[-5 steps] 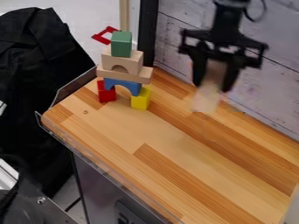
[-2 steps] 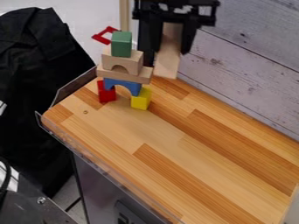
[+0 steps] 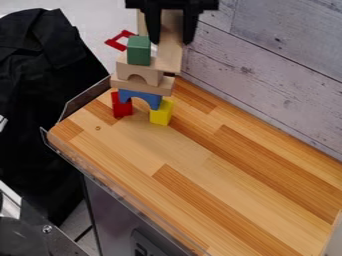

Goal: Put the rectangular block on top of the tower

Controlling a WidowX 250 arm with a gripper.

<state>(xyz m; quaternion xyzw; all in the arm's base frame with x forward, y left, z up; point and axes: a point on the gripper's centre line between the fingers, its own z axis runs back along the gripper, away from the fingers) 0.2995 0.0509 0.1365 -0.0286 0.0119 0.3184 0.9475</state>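
Note:
At the top of the camera view the black gripper [image 3: 172, 35] is shut on the upper part of a light wooden rectangular block [image 3: 169, 54], which hangs upright. The block's lower end appears just right of the green block [image 3: 139, 50] that tops the tower. Below the green block come a wooden arch [image 3: 148, 71], a flat wooden plank [image 3: 142, 86] and a blue arch [image 3: 139, 97]. A red block [image 3: 121, 106] and a yellow block [image 3: 161, 114] stand at the base. Whether the held block touches the tower I cannot tell.
The tower stands at the far left end of the wooden table [image 3: 200, 175]. A whitewashed plank wall [image 3: 267, 65] runs along the back right side. A clear raised edge follows the table's left and front sides, and dark cloth [image 3: 47, 100] hangs beyond it.
The gripper, with the rectangular block in it, has moved left and up from above the table's back side to beside the tower's top. The tower has not moved.

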